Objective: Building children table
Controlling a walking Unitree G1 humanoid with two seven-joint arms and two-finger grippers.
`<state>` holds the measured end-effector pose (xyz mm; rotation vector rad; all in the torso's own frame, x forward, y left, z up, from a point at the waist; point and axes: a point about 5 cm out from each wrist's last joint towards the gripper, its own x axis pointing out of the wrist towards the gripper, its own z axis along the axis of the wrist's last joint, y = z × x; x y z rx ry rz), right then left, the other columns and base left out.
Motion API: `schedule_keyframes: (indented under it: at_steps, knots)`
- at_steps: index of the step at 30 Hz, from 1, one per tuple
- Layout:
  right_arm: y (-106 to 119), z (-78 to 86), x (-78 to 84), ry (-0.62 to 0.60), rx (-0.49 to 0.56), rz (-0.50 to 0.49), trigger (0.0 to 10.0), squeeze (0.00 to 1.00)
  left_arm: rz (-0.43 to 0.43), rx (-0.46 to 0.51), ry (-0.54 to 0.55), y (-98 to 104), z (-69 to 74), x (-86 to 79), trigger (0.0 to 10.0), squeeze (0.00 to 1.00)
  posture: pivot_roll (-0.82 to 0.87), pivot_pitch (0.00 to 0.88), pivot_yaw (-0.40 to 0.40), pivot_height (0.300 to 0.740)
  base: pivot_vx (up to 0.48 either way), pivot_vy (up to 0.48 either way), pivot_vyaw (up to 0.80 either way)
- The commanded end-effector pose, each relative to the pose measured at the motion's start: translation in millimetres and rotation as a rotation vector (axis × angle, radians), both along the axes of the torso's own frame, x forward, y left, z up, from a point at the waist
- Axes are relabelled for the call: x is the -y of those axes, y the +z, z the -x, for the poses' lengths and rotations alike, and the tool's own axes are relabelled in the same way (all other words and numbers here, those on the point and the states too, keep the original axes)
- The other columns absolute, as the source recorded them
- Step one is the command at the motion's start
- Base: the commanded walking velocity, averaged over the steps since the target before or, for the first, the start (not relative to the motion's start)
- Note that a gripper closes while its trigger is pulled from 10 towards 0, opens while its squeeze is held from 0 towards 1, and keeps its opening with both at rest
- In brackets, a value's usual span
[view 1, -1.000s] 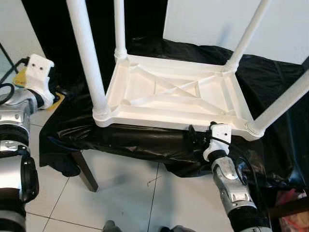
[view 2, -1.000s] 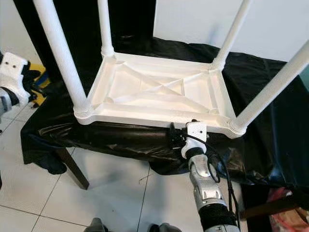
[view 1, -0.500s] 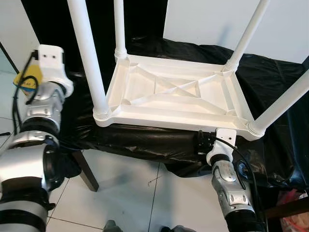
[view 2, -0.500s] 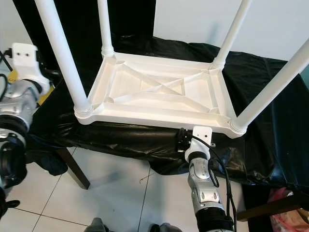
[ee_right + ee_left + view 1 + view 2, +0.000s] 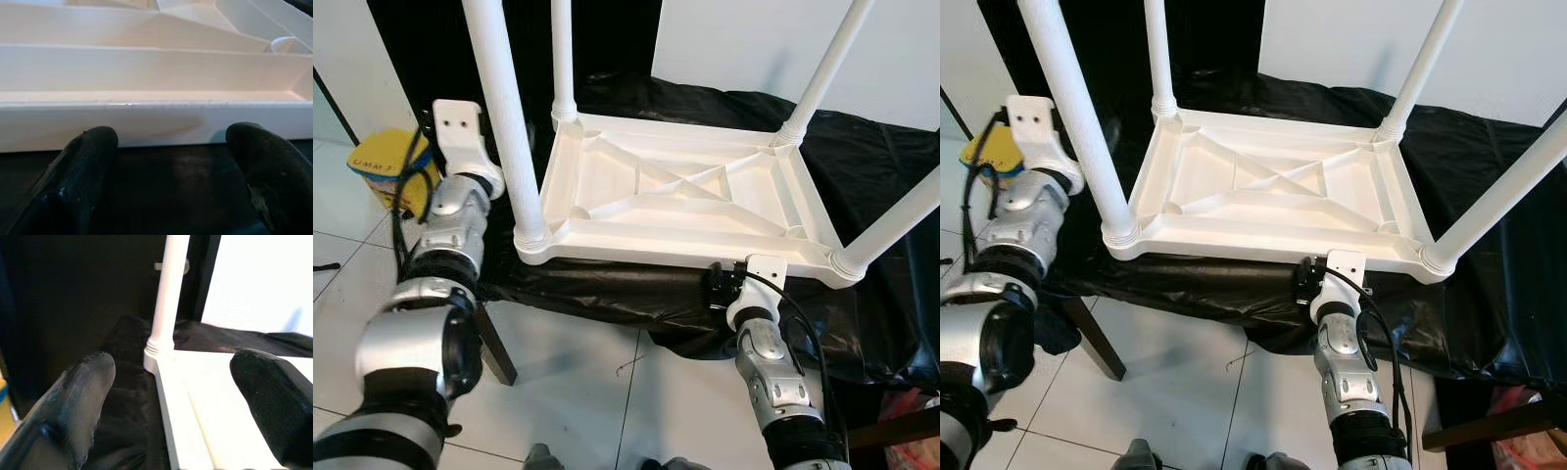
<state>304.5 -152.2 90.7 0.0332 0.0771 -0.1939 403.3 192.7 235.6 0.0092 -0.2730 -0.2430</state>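
Jaws spread, ribbed white plastic table (image 5: 685, 196)

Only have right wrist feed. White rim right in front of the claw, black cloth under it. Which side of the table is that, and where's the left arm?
Observer: It's the near long edge of the upside-down white table, toward its right end. The right claw is open, just short of the rim.
Operator: Legs on?
Observer: Four white legs stand up from the corners; the near-left leg is closest to the left arm.
Operator: And the left claw?
Observer: The left claw is open and raised beside the table's left end, pointing along that end toward the far-left leg.
Operator: Anything over there?
Observer: A yellow object sits behind the left wrist.
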Motion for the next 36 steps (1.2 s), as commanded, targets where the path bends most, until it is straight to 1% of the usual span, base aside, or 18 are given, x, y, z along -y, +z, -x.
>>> schedule_keyframes:
  at_steps: [1, 6, 7, 11, 12, 15, 16, 17, 18, 19, 20, 22, 24, 25, 27, 30, 33, 36]
  knots:
    - [-4, -0.5, 5.0, -0.011, -0.029, -0.002, 10.0, 0.0, -0.11, -0.012, -0.409, -11, 9.2, 29.5, 10.0, 0.0, 0.01, 0.084, -0.071, 0.74, 0.0, 0.0, 0.0]
    - [-5, -4.5, 10.0, 0.002, -0.04, 0.011, 10.0, 0.0, -0.095, -0.013, -0.516, -24, 18.7, 45.0, 10.0, 0.0, 0.01, 0.086, -0.071, 0.74, 0.0, 0.0, 0.0]
    - [-5, -6.5, 11.4, 0.013, -0.043, 0.02, 10.0, 0.0, -0.091, -0.013, -0.547, -29, 23.2, 50.8, 10.0, 0.0, 0.01, 0.085, -0.072, 0.74, 0.0, 0.0, 0.0]
    - [-5, -7.8, 12.3, 0.02, -0.044, 0.025, 10.0, 0.0, -0.088, -0.013, -0.566, -32, 26.3, 54.6, 10.0, 0.0, 0.01, 0.085, -0.073, 0.74, 0.0, 0.0, 0.0]
    - [-5, -10.9, 15.7, 0.022, -0.051, 0.036, 10.0, 0.0, -0.071, -0.009, -0.591, -36, 31.7, 60.8, 10.0, 0.0, 0.02, 0.084, -0.079, 0.74, 0.0, 0.0, 0.0]
    - [-6, -13.9, 19.4, 0.022, -0.058, 0.045, 10.0, 0.0, -0.053, -0.011, -0.612, -40, 36.9, 66.8, 10.0, 0.0, 0.02, 0.085, -0.083, 0.74, 0.0, 0.0, 0.0]
    - [-7, -17.0, 23.2, 0.023, -0.063, 0.057, 10.0, 0.0, -0.034, -0.009, -0.626, -44, 42.8, 72.9, 10.0, 0.0, 0.02, 0.083, -0.085, 0.74, 0.0, 0.0, 0.0]
    - [-7, -17.0, 23.2, 0.023, -0.063, 0.057, 10.0, 0.0, -0.034, -0.009, -0.626, -44, 42.8, 72.9, 10.0, 0.0, 0.02, 0.083, -0.085, 0.74, 0.0, 0.0, 0.0]
    - [-7, -21.0, 26.5, 0.03, -0.065, 0.076, 10.0, 0.0, 0.001, -0.011, -0.642, -47, 50.0, 81.9, 10.0, 0.0, 0.03, 0.082, -0.089, 0.74, 0.0, 0.0, 0.0]
    - [-7, -21.0, 26.5, 0.03, -0.065, 0.076, 10.0, 0.0, 0.001, -0.011, -0.642, -47, 50.0, 81.9, 10.0, 0.0, 0.03, 0.082, -0.089, 0.74, 0.0, 0.0, 0.0]
    - [-7, -23.6, 28.3, 0.035, -0.065, 0.088, 10.0, 0.0, 0.025, -0.013, -0.65, -49, 55.2, 87.4, 10.0, 0.0, 0.03, 0.082, -0.089, 0.74, 0.0, 0.0, 0.0]
    - [-6, -29.7, 26.5, 0.072, -0.051, 0.104, 10.0, 0.0, 0.099, -0.03, -0.674, -53, 67.2, 102.8, 10.0, 0.0, 0.04, 0.079, -0.088, 0.74, 0.0, 0.0, 0.0]
    - [-6, -31.3, 25.5, 0.083, -0.048, 0.11, 10.0, 0.0, 0.12, -0.039, -0.68, -54, 71.0, 106.7, 10.0, 0.0, 0.04, 0.079, -0.088, 0.74, 0.0, 0.0, 0.0]
    - [-5, -34.0, 22.2, 0.105, -0.036, 0.105, 10.0, 0.0, 0.14, -0.047, -0.697, -57, 78.7, 115.4, 10.0, 0.0, 0.05, 0.082, -0.087, 0.74, 0.0, 0.0, 0.0]
    - [-1, -38.8, 15.7, 0.139, -0.015, 0.108, 10.0, 0.0, 0.155, -0.059, -0.73, -61, 91.1, 130.3, 10.0, 0.0, 0.05, 0.085, -0.086, 0.74, 0.0, 0.0, 0.0]
    - [3, -44.2, 9.0, 0.165, 0.007, 0.103, 10.0, 0.0, 0.159, -0.067, -0.751, -63, 102.1, 143.3, 10.0, 0.0, 0.06, 0.091, -0.085, 0.74, 0.0, 0.0, 0.0]
    - [8, -50.9, 1.2, 0.186, 0.017, 0.104, 10.0, 0.0, 0.177, -0.075, -0.751, -61, 108.5, 156.1, 10.0, 0.0, 0.06, 0.091, -0.085, 0.74, 0.0, 0.0, 0.0]
    - [15, -58.6, -8.1, 0.205, 0.019, 0.092, 10.0, 0.0, 0.21, -0.083, -0.72, -57, 108.3, 167.3, 10.0, 0.0, 0.07, 0.094, -0.087, 0.74, 0.0, 0.0, 0.0]
